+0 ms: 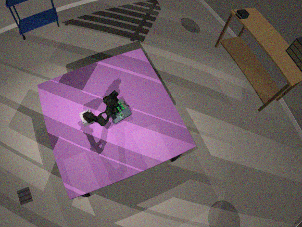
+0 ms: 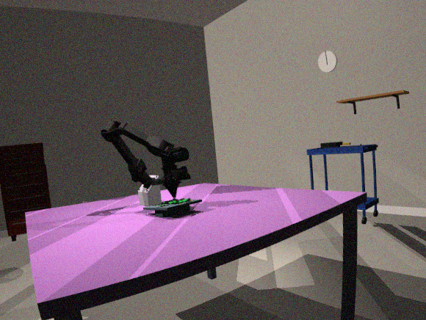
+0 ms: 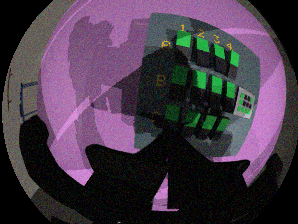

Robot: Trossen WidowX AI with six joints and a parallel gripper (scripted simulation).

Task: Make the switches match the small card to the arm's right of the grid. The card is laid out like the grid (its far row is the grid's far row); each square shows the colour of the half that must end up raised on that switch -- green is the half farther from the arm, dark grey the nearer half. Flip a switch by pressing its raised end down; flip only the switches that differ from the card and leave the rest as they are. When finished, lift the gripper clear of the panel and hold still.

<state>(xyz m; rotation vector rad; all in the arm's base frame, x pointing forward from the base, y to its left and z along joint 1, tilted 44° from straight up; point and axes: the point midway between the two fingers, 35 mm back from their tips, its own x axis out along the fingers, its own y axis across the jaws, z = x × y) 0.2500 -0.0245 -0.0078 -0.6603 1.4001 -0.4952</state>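
Note:
The grey switch panel lies on the purple table, just ahead of the arm's white base. Its rocker switches are green and dark grey, in rows. The small card sits on the panel's right side. My gripper is shut and empty. It points straight down and hangs a short way above the near part of the grid. The arm hides part of the panel in the top view. I cannot tell each switch's state.
A blue cart and a wooden desk stand away from the table. A dark dresser stands by the far wall. Only the panel and the arm's base are on the table.

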